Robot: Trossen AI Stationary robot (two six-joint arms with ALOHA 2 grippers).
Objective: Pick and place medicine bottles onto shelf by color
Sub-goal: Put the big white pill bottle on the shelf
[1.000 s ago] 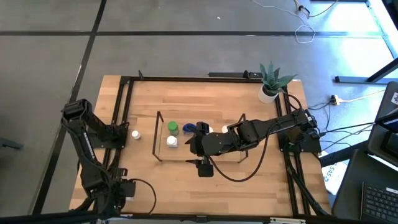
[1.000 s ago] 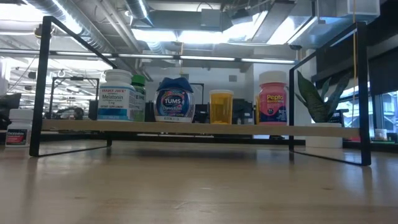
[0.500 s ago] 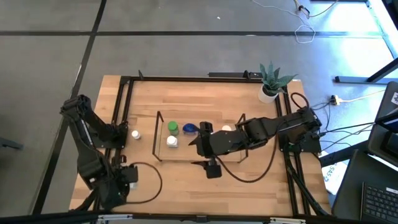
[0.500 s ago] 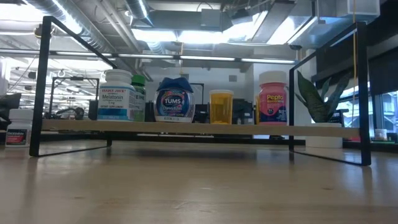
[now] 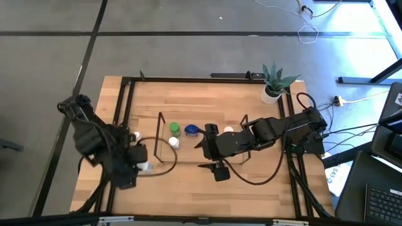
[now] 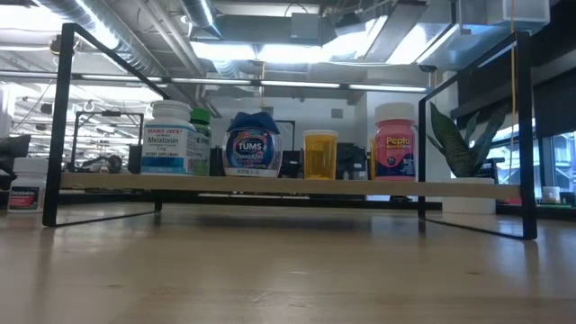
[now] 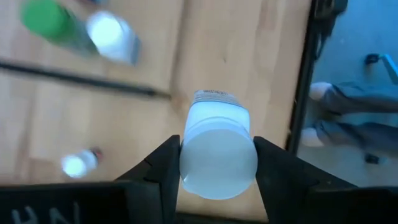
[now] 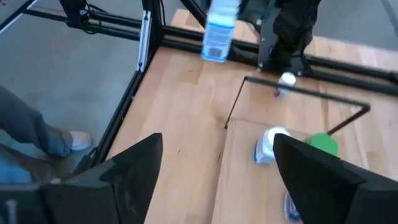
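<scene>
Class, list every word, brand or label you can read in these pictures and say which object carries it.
"TRADER JOE'S Melatonin": white-capped bottle on the wire shelf.
"TUMS": blue-lidded round bottle.
"Pepto": pink bottle.
Too blurred to read: labels on the white bottle in the left gripper and the small white bottle beside the shelf.

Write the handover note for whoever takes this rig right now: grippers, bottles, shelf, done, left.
Left gripper: shut on a white-capped bottle, carried above the table left of the shelf.
Right gripper: open, empty, at the shelf's front edge.
Done: five bottles stand on the shelf: white Melatonin, green-capped, blue Tums, orange, pink Pepto.
Left: shelve the held bottle; one small white-capped bottle waits on the table left of the shelf.
</scene>
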